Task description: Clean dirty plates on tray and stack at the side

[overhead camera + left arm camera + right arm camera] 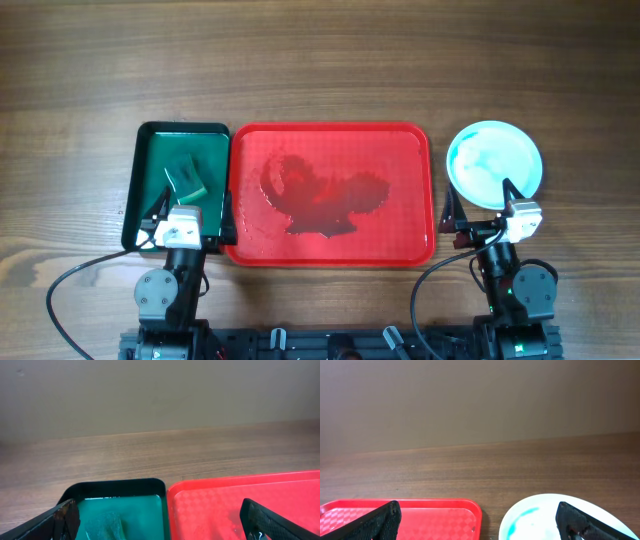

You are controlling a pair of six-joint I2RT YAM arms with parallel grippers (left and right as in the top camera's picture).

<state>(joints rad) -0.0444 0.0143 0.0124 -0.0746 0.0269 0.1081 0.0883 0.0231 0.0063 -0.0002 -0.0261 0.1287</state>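
Note:
The red tray (410,150) lies mid-table with no plates on it, only a wet dark patch on its face. White plates (494,163) with teal smears sit in one spot to its right; how many are stacked I cannot tell. The top plate shows a teal streak in the right wrist view (540,520). My left gripper (190,212) is open and empty over the near end of a dark green tray, its fingers (160,522) spread wide. My right gripper (478,205) is open and empty at the plates' near-left edge, its left finger by the gap between tray and plates, its right finger over the plates.
The smaller dark green tray (160,140) stands left of the red tray and holds a green sponge (186,177), also in the left wrist view (105,525). Bare wooden table lies behind and to both sides. A wall shows beyond the far table edge.

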